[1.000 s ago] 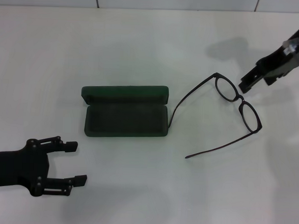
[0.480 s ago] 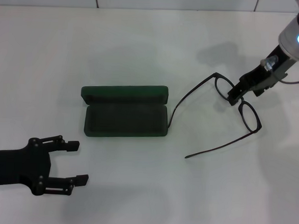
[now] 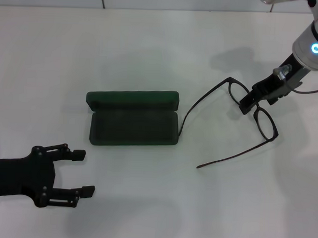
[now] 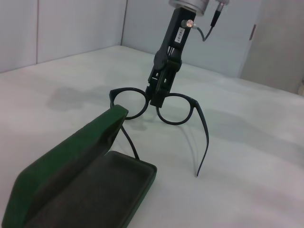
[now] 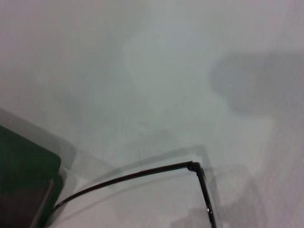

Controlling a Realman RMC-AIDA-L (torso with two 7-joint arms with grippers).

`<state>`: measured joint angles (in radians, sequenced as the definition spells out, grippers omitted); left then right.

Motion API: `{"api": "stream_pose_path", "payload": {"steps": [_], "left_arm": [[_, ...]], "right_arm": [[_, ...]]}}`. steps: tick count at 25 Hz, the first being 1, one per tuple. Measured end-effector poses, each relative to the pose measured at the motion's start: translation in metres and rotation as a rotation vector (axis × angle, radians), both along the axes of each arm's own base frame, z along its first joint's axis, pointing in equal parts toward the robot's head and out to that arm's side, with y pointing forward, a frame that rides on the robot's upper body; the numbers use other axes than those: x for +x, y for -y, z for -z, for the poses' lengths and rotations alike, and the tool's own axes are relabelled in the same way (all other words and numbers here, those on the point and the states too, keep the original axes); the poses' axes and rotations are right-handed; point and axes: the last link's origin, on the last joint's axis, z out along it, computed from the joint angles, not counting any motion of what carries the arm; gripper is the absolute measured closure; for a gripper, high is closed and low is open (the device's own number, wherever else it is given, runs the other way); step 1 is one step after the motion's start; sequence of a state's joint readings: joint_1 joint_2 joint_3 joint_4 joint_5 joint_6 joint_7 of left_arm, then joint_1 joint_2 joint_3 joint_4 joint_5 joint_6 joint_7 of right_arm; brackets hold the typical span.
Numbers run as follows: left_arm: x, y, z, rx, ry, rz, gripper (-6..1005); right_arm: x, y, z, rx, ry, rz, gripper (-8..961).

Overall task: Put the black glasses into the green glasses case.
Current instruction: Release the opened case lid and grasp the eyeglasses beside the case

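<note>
Black glasses (image 3: pixel 253 109), thin-framed with temple arms unfolded, on the table (image 3: pixel 151 45), right end effector (image 3: pixel 248 104) at the bridge.

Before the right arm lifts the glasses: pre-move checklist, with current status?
1. Green glasses case open, lining exposed: ok.
2. Case interior free of anything else: ok, nothing visible inside.
3. Right gripper lined up on the bridge of the black glasses: ok; in the left wrist view it sits at the bridge between the lenses.
4. Firm grip on the frame: cannot tell; finger closure isn't visible.
5. Temple arms folded for the case: not ok; both are spread open, and one tip lies close beside the case's right end.
6. Left gripper out of the way: ok; open, near the table's front edge, apart from the case.
</note>
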<state>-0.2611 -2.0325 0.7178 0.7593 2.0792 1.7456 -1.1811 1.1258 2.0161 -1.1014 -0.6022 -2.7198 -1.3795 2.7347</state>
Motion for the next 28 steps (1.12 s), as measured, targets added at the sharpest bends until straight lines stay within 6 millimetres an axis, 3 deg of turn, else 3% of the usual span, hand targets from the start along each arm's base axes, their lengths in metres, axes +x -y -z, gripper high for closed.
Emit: {"api": "stream_pose_path", "payload": {"steps": [6,11,17,28], "left_arm": [[-0.0001,0.0001,0.0001,-0.001,-0.001,0.000,140],[0.0001,-0.0001,0.0001,-0.001,-0.001,0.001,142],[0.0001,-0.0004,-0.0002,-0.001,-0.001,0.001,144],[0.0002,-0.0003,0.0001,-0.001,-0.001,0.001,147]], "right_arm": [[-0.0044,0.0006,0.0015,-0.009,-0.001,-0.005,172],[-0.0070,0.0015,0.0013,-0.019,0.001,-0.007,310],[-0.0066,0.0028,0.0032,-0.028,0.021,-0.014,577],[-0.0045,0.0029,0.0037,-0.027,0.026,-0.011,671]]}}
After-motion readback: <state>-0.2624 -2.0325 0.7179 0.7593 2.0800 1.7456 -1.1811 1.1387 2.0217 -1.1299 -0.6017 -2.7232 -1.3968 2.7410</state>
